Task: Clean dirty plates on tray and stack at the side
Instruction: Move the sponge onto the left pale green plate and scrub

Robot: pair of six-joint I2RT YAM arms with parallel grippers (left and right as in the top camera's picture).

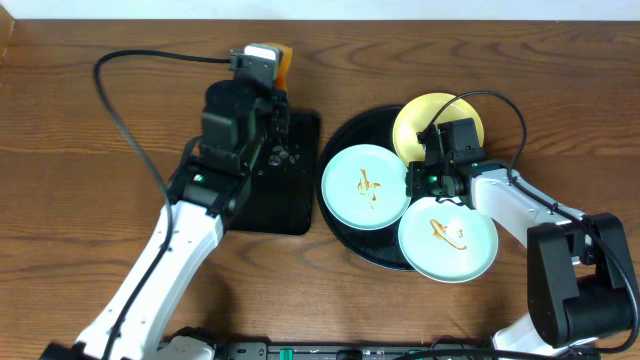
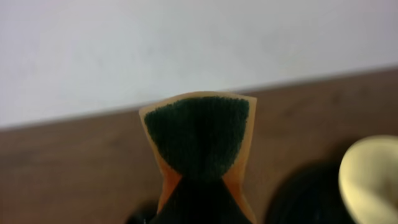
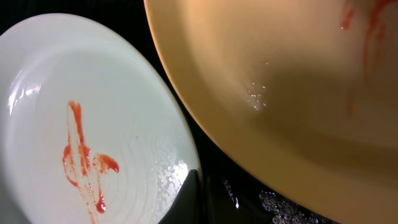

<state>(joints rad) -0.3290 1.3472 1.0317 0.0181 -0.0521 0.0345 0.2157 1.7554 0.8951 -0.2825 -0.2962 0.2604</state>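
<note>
The round black tray (image 1: pixel 345 235) holds three plates. One mint-blue plate (image 1: pixel 362 187) lies at its left and one mint-blue plate (image 1: pixel 448 240) at its front right, both with sauce smears. The pale yellow plate (image 1: pixel 425 115) lies at the back. My right gripper (image 1: pixel 428 168) sits low between the three plates, its fingers shut on the left mint-blue plate's rim. In the right wrist view its tip (image 3: pixel 189 193) is over the black tray (image 3: pixel 249 196), at the smeared mint plate's rim, near the yellow plate (image 3: pixel 280 81). My left gripper (image 1: pixel 262 75) is shut on a sponge (image 2: pixel 198 134).
A rectangular black tray (image 1: pixel 280 190) lies under my left arm, left of the round tray. The sponge (image 1: pixel 270 55) is orange with a dark green scrub face and is held above the rectangular tray's far end. A black cable (image 1: pixel 120 110) loops over the table's left side.
</note>
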